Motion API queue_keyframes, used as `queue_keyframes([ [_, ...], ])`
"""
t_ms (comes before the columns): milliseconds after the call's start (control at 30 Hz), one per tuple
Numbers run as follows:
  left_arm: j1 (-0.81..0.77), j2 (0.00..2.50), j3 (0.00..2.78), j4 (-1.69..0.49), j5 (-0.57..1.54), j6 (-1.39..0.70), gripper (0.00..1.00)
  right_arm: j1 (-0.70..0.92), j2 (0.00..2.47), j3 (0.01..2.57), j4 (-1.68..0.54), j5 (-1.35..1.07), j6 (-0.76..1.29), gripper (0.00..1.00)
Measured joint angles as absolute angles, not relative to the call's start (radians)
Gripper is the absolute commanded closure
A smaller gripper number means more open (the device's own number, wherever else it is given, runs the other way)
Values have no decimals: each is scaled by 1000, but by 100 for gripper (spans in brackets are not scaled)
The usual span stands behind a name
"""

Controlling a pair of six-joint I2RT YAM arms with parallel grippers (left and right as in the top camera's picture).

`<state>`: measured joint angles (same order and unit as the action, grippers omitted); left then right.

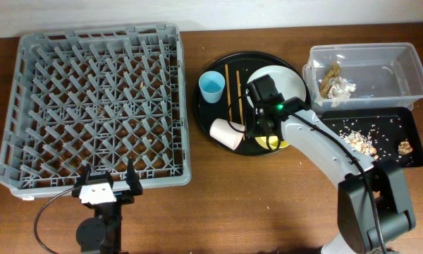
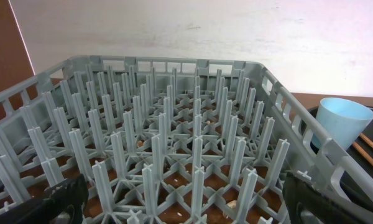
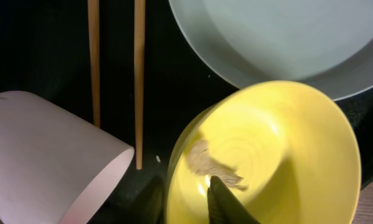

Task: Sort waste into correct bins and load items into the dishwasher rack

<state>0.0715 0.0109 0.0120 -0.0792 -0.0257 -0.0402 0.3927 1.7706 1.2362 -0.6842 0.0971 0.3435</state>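
Observation:
My right gripper [image 1: 264, 128] is opening at the rim of the small yellow bowl [image 3: 286, 143], one finger inside and one outside [image 3: 186, 199]. The bowl is tilted and holds a tan food scrap [image 3: 208, 163]. Beside it on the round black tray [image 1: 203, 106] are the grey-white plate [image 1: 289, 83], two chopsticks [image 1: 234, 92], the light blue cup [image 1: 211, 87] and the pink-white cup [image 1: 227, 133] on its side. My left gripper [image 1: 106, 180] is open and empty at the front edge of the grey rack [image 1: 99, 106]. Tissue [image 1: 342, 88] and a brown wrapper [image 1: 330, 77] lie in the clear tub [image 1: 409, 70].
The shallow black rectangular tray [image 1: 402, 120] at the right holds several tan crumbs [image 1: 359, 137]. In the left wrist view the rack's pegs [image 2: 174, 124] fill the frame, with the blue cup [image 2: 340, 121] beyond its right wall.

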Motion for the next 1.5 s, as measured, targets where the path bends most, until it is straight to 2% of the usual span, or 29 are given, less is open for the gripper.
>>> queue_keyframes([
  [200, 72, 11, 12, -79, -26, -41, 0, 393, 1771, 1236, -684, 98, 342, 34],
  [300, 72, 11, 12, -79, -26, -40, 0, 393, 1771, 1236, -684, 98, 342, 26],
  [433, 72, 11, 12, -79, -26, -41, 0, 393, 1768, 1240, -707, 98, 341, 22],
  [533, 72, 11, 12, -79, -26, -40, 0, 393, 1717, 1244, -723, 97, 342, 14],
  [667, 72, 11, 12, -79, -26, -40, 0, 376, 1627, 1255, -759, 97, 343, 13],
  [800, 72, 11, 12, -79, -26, -40, 0, 282, 1599, 1256, -773, 7, 380, 11],
  [1000, 72, 11, 12, -79, -26, -41, 0, 343, 1598, 1257, -831, 52, 384, 10],
  [1233, 72, 11, 12, -79, -26, -40, 0, 354, 1590, 1257, -865, 98, 236, 10],
  [1333, 72, 11, 12, -79, -26, -40, 0, 346, 1540, 1257, -868, 121, 280, 9],
  [1400, 72, 11, 12, -79, -26, -40, 0, 308, 1483, 1257, -866, 139, 334, 2],
  [1500, 72, 11, 12, -79, -26, -41, 0, 292, 1399, 1257, -828, 100, 336, 4],
])
